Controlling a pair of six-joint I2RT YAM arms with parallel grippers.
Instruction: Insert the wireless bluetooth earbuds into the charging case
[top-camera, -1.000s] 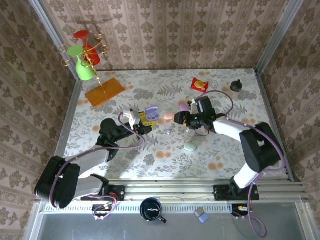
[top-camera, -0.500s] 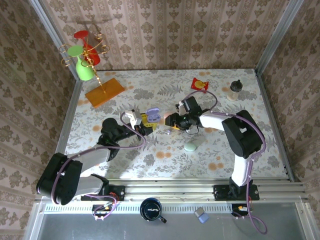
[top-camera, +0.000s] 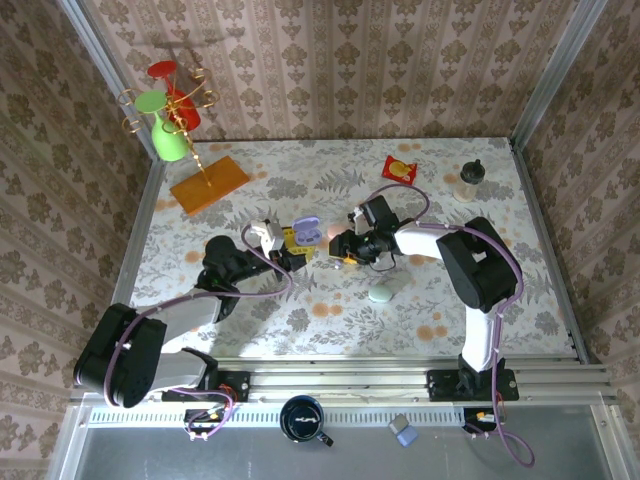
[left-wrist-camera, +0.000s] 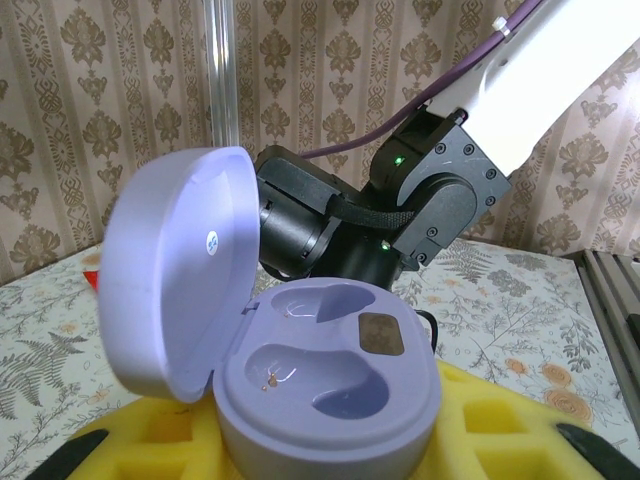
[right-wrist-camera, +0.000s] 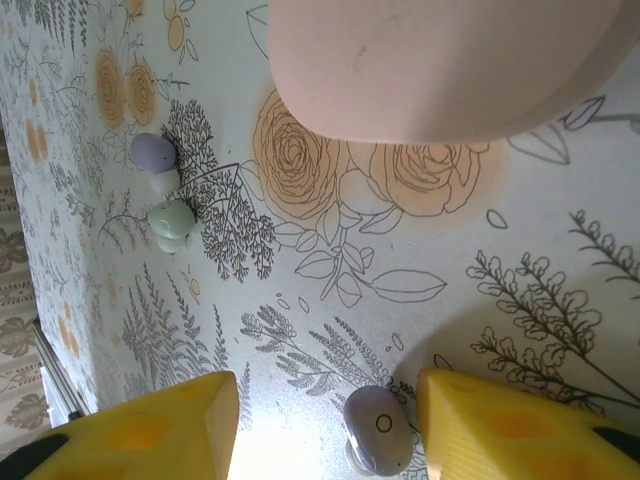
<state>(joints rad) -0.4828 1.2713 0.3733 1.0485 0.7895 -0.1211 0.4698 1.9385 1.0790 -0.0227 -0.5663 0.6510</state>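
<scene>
Working near the middle of the tabletop (top-camera: 330, 320), I have flowered cloth lying free toward my bases and off to the right, while patterned walls (top-camera: 350, 70) shut in the far edge and both sides. My left pincer (left-wrist-camera: 330, 450) is clamped on the lilac charging case (left-wrist-camera: 330, 385), its lid (left-wrist-camera: 175, 280) swung up to the left and both wells facing up; the yellow pads hide the case's underside, and a tiny brown speck in the nearer well is too small to make out. My right arm's dark wrist (left-wrist-camera: 400, 220) sits just behind that case, so room between the two arms is tight. My right pincer (right-wrist-camera: 325, 430) stands apart over the cloth with a lilac earbud (right-wrist-camera: 378, 438) lying between its pads, just beside one and clear of the other; the frame's lower edge cuts off both pads and the bud's bottom. A pink case (right-wrist-camera: 450, 60), cut off at the top edge, lies ahead. Farther along, well apart, a second lilac bud (right-wrist-camera: 152, 152) and a mint bud (right-wrist-camera: 172, 218) lie close together. From above, a mint case (top-camera: 380, 294) rests nearer my bases.
</scene>
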